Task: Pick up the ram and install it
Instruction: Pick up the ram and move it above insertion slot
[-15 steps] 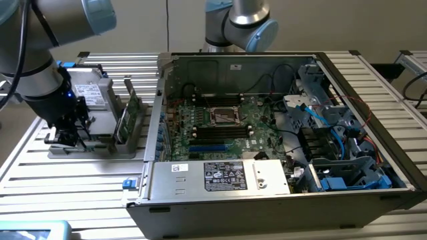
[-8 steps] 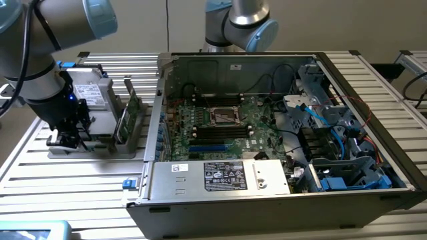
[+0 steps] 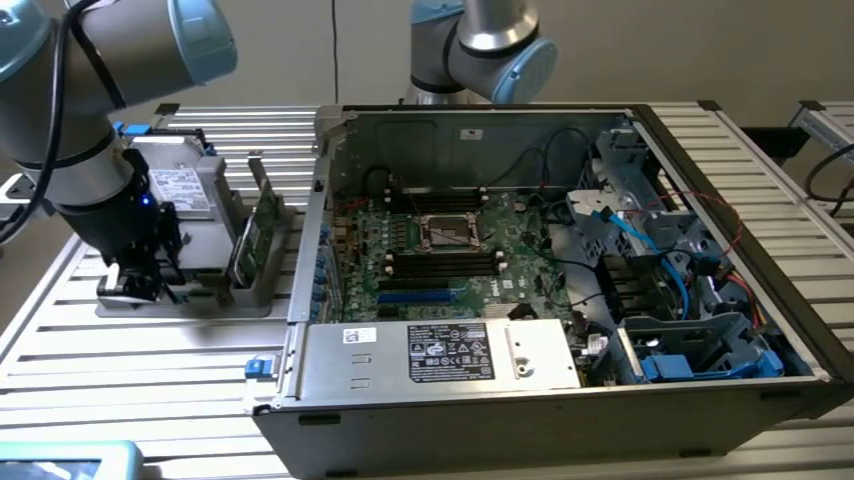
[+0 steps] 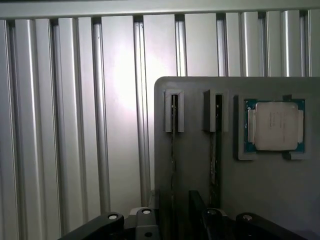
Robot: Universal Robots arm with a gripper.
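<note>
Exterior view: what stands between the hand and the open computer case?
Green circuit cards stand upright in the gray holder between the hand and the computer case, seen in the exterior view.

I see the PC case point(image 3: 534, 400) on the counter point(image 3: 160, 350) at the exterior view's right, motherboard point(image 3: 507, 250) flat inside. Holder tray point(image 3: 200, 300) sits beside it, to the left. End effector point(image 3: 134, 285) hangs over the tray's near end. Ram sticks point(image 4: 216, 150) stand on edge in tray slots, processor point(image 4: 274, 126) beside them.
</note>
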